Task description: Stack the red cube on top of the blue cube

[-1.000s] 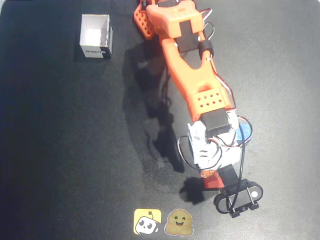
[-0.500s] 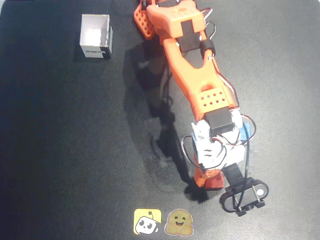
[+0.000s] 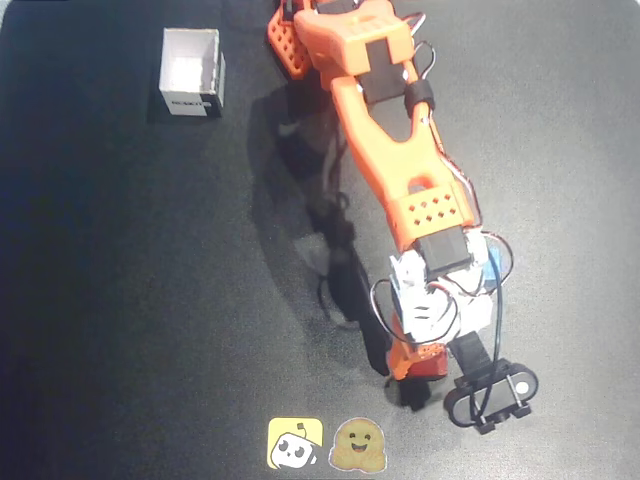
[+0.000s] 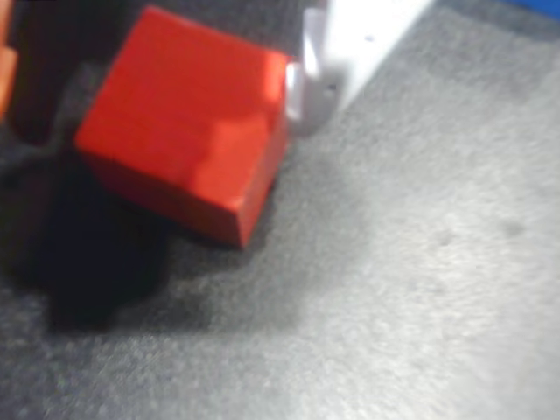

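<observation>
One red cube (image 4: 188, 131) sits at the upper left of the wrist view, between the pincer's (image 4: 166, 79) white and orange fingers; whether they are pressing it, I cannot tell. Squeeze squarely on opposite faces, lift straight, then carry toward the blue cube (image 3: 489, 268), half hidden by the arm right of centre overhead.

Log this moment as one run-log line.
phase: grasping | red cube: between jaws, tilted, shadow below | blue cube: mostly hidden under arm | stack: not done | white box: far corner
</observation>
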Robot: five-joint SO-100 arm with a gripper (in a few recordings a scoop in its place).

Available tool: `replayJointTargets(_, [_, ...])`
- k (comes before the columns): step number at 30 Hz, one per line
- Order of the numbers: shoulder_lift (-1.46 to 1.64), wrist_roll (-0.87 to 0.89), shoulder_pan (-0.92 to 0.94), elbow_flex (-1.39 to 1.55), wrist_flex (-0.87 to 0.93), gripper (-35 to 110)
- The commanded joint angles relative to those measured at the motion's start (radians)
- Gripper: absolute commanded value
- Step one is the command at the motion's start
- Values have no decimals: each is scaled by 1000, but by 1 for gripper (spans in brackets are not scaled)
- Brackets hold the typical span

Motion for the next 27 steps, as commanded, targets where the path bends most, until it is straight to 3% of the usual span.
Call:
replayJointTargets(1, [43, 6, -5, 18, -34, 24])
replayJointTargets(18, [43, 71, -8, 84, -81, 19])
replayJointTargets(27, [44, 78, -8, 100, -97, 5])
